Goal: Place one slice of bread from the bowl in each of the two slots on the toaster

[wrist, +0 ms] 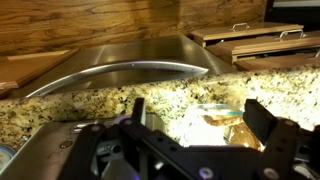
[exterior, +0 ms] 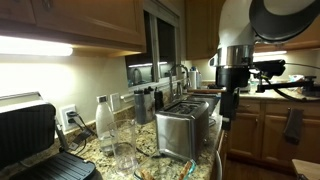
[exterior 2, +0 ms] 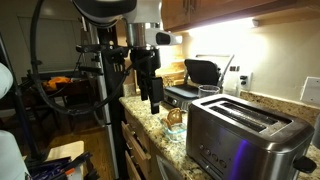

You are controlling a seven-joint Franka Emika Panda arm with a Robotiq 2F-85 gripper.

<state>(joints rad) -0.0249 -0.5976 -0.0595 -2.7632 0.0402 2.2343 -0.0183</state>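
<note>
On the speckled worktop (wrist: 60, 110) the steel toaster (exterior 2: 245, 145) stands with the two slots (exterior 2: 250, 113) dark and seemingly empty. Near it, under the arm, a glass bowl (wrist: 185, 118) holds what looks like golden-brown bread (wrist: 222, 122), blurred. Bread is likely light, soft and easily crushed, so a gentle pinch across a slice's flat faces seems best. The end effector (exterior 2: 153, 102) hangs above the bowl, jaws spread wide, grasping and touching nothing

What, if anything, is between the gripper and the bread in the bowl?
Nothing visible. In the wrist view the gripper points down at the bowl, and the bread shows unobstructed between its open jaws.
</note>
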